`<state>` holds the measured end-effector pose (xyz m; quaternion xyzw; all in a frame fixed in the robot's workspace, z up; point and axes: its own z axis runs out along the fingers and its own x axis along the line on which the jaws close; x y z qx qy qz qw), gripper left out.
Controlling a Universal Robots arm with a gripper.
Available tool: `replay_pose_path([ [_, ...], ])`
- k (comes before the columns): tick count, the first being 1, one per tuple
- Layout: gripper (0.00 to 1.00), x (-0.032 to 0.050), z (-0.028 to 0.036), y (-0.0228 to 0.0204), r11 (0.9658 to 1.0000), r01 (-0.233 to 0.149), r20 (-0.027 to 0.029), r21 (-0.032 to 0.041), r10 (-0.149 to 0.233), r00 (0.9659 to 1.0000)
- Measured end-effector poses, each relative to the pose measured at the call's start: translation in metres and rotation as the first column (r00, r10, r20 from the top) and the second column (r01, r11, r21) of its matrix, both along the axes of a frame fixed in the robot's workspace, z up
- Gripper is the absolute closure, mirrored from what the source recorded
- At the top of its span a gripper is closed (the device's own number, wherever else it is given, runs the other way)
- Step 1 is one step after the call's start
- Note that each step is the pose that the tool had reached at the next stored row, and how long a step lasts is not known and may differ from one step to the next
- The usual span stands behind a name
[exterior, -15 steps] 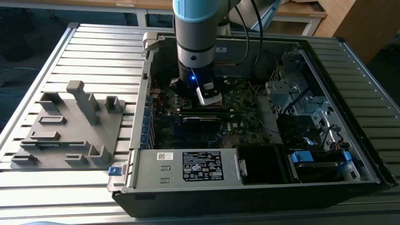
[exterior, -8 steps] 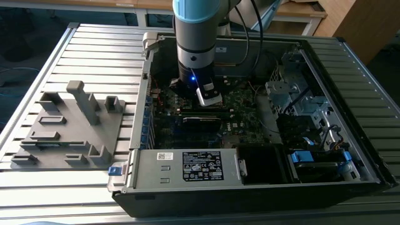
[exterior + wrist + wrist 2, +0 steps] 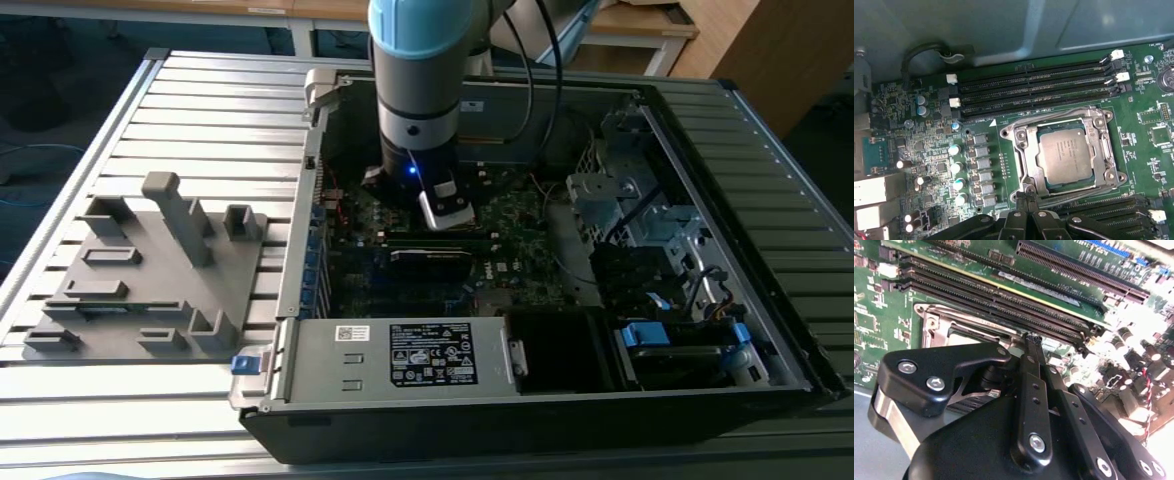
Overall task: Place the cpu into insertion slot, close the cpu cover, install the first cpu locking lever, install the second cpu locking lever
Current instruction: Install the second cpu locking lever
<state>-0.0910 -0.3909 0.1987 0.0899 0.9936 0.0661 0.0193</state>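
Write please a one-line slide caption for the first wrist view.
The cpu sits in the insertion slot, cpu cover down around it, gripper at the socket's edge.

We see a slatted metal worktop (image 3: 801,180). On it an open computer case (image 3: 534,410) lies at centre toward three o'clock; a grey fixture block (image 3: 147,290) sits at nine o'clock, just beside it.

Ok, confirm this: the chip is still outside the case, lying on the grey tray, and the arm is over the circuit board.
Not right. The chip sits in its socket on the circuit board, as the first wrist view shows. The arm is over the board.
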Motion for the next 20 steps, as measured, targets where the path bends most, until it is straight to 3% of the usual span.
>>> replay_pose_path([
  [5, 0.90, -0.0001, -0.0009, -0.0024, 1.0000, 0.000, 0.0000, 0.0079, 0.000, 1.0000],
  [10, 0.90, -0.0001, -0.0014, -0.0039, 0.9996, 0.000, 0.0002, 0.0295, 0.000, 1.0000],
  [16, 0.90, -0.0010, -0.0038, -0.0057, 0.9990, 0.000, 0.0006, 0.0447, 0.000, 1.0000],
  [20, 0.90, -0.0015, -0.0041, -0.0067, 0.9988, 0.000, 0.0002, 0.0498, 0.000, 1.0000],
])
